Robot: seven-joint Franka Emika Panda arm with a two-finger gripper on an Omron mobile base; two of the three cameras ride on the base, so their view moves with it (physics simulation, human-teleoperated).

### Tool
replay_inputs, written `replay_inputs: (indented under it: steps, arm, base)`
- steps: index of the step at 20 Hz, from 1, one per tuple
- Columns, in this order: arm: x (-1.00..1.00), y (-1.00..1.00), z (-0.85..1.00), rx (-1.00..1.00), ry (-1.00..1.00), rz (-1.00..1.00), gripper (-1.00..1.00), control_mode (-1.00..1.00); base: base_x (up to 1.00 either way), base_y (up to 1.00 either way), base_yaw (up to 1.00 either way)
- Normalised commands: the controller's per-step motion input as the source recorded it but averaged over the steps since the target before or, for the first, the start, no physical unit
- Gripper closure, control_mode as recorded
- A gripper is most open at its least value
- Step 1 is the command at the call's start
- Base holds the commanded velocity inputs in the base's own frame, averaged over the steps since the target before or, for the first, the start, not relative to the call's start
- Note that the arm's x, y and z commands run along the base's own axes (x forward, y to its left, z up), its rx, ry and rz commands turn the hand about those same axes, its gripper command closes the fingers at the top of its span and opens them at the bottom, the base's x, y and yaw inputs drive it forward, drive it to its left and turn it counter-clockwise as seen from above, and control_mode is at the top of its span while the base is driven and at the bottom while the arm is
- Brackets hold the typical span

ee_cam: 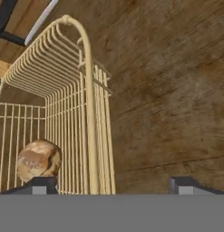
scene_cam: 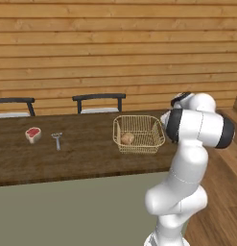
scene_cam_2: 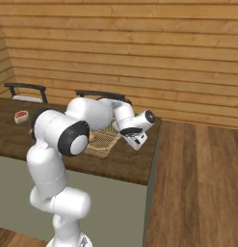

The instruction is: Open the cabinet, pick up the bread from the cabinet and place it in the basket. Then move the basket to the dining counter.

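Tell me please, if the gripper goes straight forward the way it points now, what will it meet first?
Probably the basket's side rim, which runs up between the open gripper's fingertips. The bread sits inside near one tip. Depth is unclear; the dining counter lies just beyond.

Flat, even rendered light is filling every frame; shadows are staying faint, textures are looking soft and slightly blurred.
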Motion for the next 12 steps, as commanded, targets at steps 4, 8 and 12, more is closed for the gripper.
replay_inputs:
  steps: [4,8,12]
  arm:
    - [-0.8,0.03,0.81,-0.37,-0.17,0.17,-1.0,-1.0]
    - [-1.0,0.24,1.0,-0.51,-0.25,0.23,-1.0,-1.0]
    - [-1.0,0.58,1.0,-0.57,-0.27,0.25,-1.0,-1.0]
  base:
    - [0.0,0.0,0.0]
    - [0.0,0.0,0.0]
    - [0.0,0.0,0.0]
